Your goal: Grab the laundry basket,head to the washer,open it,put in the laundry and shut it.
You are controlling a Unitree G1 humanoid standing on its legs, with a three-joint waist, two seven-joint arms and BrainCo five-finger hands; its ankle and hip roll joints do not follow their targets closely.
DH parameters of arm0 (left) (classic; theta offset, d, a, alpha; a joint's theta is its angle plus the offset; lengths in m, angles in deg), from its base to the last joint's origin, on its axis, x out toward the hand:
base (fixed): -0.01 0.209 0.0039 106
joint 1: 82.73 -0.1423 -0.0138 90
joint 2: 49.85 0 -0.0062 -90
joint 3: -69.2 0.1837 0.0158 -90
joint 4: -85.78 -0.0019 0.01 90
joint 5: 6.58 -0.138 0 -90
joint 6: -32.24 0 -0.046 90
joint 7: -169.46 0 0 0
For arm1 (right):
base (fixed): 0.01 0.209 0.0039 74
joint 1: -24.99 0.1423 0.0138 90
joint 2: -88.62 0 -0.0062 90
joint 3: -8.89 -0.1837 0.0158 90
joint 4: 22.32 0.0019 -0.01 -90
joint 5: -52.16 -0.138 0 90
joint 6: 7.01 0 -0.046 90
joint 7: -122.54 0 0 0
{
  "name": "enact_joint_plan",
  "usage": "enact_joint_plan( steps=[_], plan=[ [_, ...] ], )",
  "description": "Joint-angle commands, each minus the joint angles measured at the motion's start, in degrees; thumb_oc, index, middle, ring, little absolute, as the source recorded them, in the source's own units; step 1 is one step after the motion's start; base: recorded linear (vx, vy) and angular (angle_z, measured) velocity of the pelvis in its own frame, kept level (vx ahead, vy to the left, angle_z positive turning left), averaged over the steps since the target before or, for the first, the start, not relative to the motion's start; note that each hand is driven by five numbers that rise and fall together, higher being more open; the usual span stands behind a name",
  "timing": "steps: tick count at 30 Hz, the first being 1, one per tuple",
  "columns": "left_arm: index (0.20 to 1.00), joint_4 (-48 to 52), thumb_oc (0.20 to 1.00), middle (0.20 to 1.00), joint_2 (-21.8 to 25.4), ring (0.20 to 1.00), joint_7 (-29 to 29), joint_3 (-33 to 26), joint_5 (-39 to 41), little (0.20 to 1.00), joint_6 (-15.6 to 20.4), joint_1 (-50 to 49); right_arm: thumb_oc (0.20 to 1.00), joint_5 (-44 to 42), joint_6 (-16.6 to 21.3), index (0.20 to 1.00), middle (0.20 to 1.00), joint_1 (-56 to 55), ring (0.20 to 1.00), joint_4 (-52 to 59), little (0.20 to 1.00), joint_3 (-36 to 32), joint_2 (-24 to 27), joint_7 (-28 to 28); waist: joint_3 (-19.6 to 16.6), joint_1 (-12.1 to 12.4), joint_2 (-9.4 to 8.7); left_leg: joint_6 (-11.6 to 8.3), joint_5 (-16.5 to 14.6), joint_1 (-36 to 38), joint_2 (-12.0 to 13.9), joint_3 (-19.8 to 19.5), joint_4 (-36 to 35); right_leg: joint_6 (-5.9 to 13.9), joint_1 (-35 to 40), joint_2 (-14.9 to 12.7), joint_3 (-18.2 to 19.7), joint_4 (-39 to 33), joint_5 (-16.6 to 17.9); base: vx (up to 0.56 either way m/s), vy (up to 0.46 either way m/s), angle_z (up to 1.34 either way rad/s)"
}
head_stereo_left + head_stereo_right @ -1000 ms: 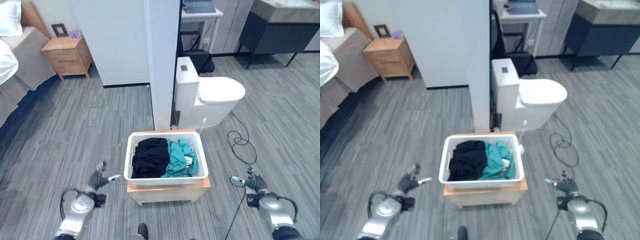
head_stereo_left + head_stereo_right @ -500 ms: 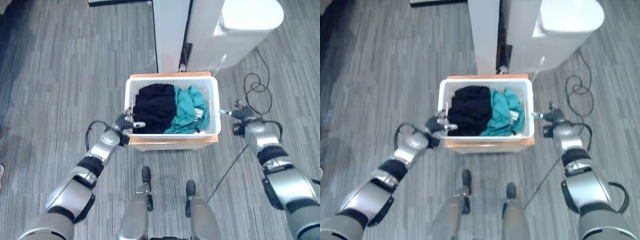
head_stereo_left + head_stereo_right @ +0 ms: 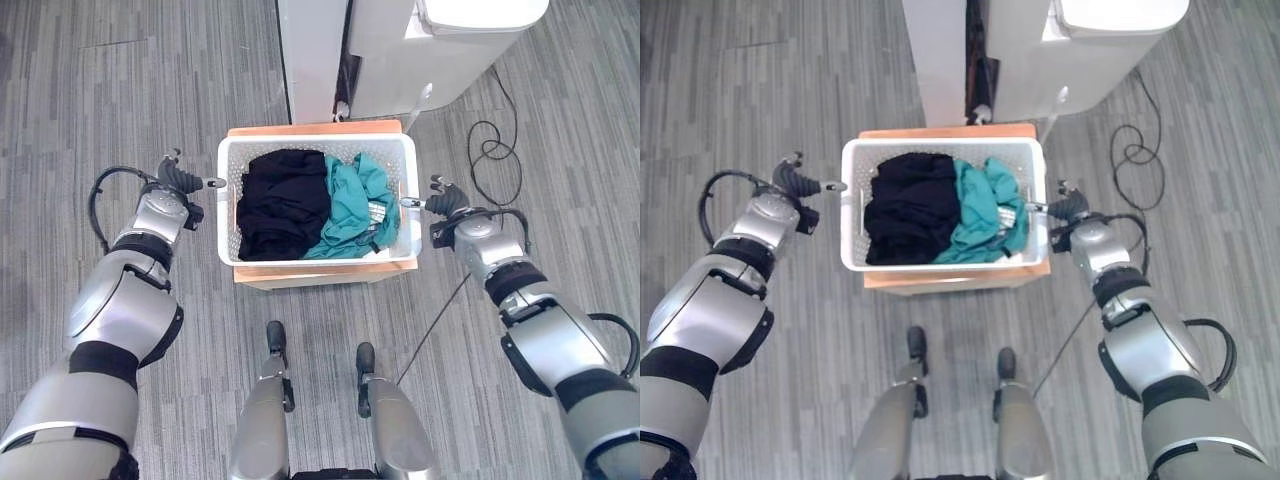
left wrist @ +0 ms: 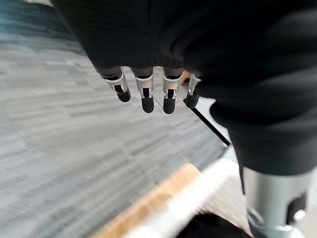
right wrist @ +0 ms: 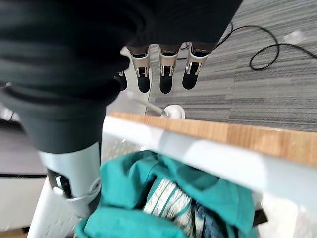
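1. Grey plank floor [image 3: 130, 90] carries a low wooden stand [image 3: 320, 272] bearing the white perforated plastic laundry basket [image 3: 229, 215], between both hands.
2. Left hand [image 4: 148, 91]: fingers relaxed, apart, just beside the basket's rim.
3. Right hand [image 5: 161, 74]: fingers straight, over the opposite rim, gripping nothing.

Laundry basket [image 3: 316, 145] on a stool [image 3: 325, 271], toilet [image 3: 440, 45] behind.

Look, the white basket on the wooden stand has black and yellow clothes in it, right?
Not yellow. The left eye view shows the basket on the wooden stand holding black clothes and teal clothes.
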Motion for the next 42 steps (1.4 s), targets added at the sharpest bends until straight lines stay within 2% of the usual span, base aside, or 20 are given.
enact_joint_plan(
  steps=[1, 4, 9, 14, 20, 23, 29, 34, 37, 42],
  plan=[
    [1.0, 1.05, 1.0, 1.0, 1.28, 1.0, 2.77, 0.35, 0.7, 1.0, 3.29, 4.41, 1.0, -1.22, 3.36, 1.0, 1.0, -0.16, 1.0, 2.58, 1.0, -0.91, 3.17, -1.04, -0.32, 1.44, -2.21, -4.76, -5.28, 0.25, 4.42, -2.28, 4.19, 1.76, -0.97, -5.39, -1.72, -13.43, 13.95, 0.0, 0.0, 0.0],
    [1.0, 2.34, 1.0, 1.0, 0.9, 1.0, 2.59, 0.48, -0.32, 1.0, 3.35, 3.29, 1.0, -0.88, 3.74, 1.0, 1.0, -2.53, 1.0, 5.55, 1.0, -2.25, 4.91, -0.98, 0.03, 1.35, -1.77, -4.72, -5.62, 0.03, 4.15, -2.42, 4.7, 1.78, -1.05, -5.56, -1.78, -13.05, 13.68, 0.0, 0.0, 0.0],
    [1.0, -3.96, 1.0, 1.0, -1.59, 1.0, 1.78, 1.39, -1.58, 1.0, 2.64, 3.87, 1.0, -0.71, 3.9, 1.0, 1.0, -0.34, 1.0, 3.85, 1.0, -1.04, 5.27, -0.65, 0.87, 1.02, -1.72, -4.79, -5.56, -0.23, 4.07, -2.74, 4.87, 1.78, -1.38, -5.69, -1.78, -12.77, 13.69, 0.0, 0.0, 0.0],
    [1.0, -10.13, 1.0, 1.0, -1.61, 1.0, 0.89, 1.65, -1.88, 1.0, 1.63, 5.23, 1.0, -0.54, 3.41, 1.0, 1.0, 3.53, 1.0, 0.83, 1.0, 1.19, 4.55, -0.28, 1.21, 0.72, -2.09, -4.84, -5.0, -0.39, 4.15, -2.54, 4.33, 1.85, -1.75, -5.6, -1.81, -13.24, 14.28, 0.0, 0.0, 0.0],
    [1.0, -13.92, 1.0, 1.0, 3.55, 1.0, 2.66, -1.97, -3.01, 1.0, 0.38, 5.84, 1.0, -0.65, 3.93, 1.0, 1.0, 4.0, 1.0, 4.6, 1.0, 1.5, 2.93, -0.57, 1.27, 0.16, -3.26, -4.98, -4.89, -0.67, 4.46, -2.0, 3.88, 1.82, -2.31, -5.39, -1.57, -13.84, 14.58, 0.0, 0.002, -0.01],
    [1.0, -13.69, 1.0, 1.0, 4.29, 1.0, 2.73, -2.87, -2.73, 1.0, 0.37, 5.37, 1.0, -0.32, 4.24, 1.0, 1.0, 2.84, 1.0, 7.46, 1.0, 1.17, 2.96, -0.78, 1.38, 0.02, -3.47, -4.97, -5.02, -0.86, 4.45, -1.9, 3.97, 1.82, -2.51, -5.41, -1.47, -13.83, 14.54, 0.02, 0.006, -0.06],
    [1.0, -12.75, 1.0, 1.0, 4.68, 1.0, 3.68, -4.21, -2.69, 1.0, 0.7, 4.72, 1.0, -0.17, 6.2, 1.0, 1.0, -1.33, 1.0, 15.22, 1.0, -1.62, 3.74, -2.86, 1.72, -0.34, -3.72, -4.84, -5.21, -1.39, 4.32, -1.91, 3.96, 1.96, -2.98, -5.58, -1.59, -13.81, 14.54, 0.01, 0.005, 0.0],
    [1.0, -10.5, 1.0, 1.0, 3.6, 1.0, 5.26, -4.86, -4.38, 1.0, 1.22, 4.04, 1.0, 1.2, 8.98, 1.0, 1.0, -8.67, 1.0, 22.58, 1.0, -8.49, 4.8, -7.03, 1.68, -0.75, -3.37, -4.5, -5.55, -1.79, 3.98, -1.88, 3.79, 2.21, -3.03, -5.93, -1.9, -14.06, 14.47, 0.03, 0.01, 0.01],
    [1.0, -10.46, 1.0, 1.0, 1.62, 1.0, 5.6, -4.54, -6.12, 1.0, 1.58, 4.17, 1.0, -0.08, 11.19, 1.0, 1.0, -11.62, 1.0, 21.77, 1.0, -13.83, 6.27, -9.44, 1.61, -1.19, -2.85, -4.04, -6.24, -2.2, 3.34, -1.9, 4.2, 2.31, -3.05, -6.48, -1.82, -14.06, 14.36, 0.03, 0.036, 0.03],
    [1.0, -10.71, 1.0, 1.0, 1.06, 1.0, 5.83, -4.7, -6.93, 1.0, 1.51, 4.25, 1.0, 0.26, 12.48, 1.0, 1.0, -13.05, 1.0, 22.42, 1.0, -17.1, 6.86, -11.58, 1.78, -1.67, -2.47, -3.77, -6.69, -2.45, 2.9, -1.67, 4.41, 2.51, -3.31, -6.91, -1.8, -13.86, 14.31, 0.0, 0.014, 0.0]
  ],
)
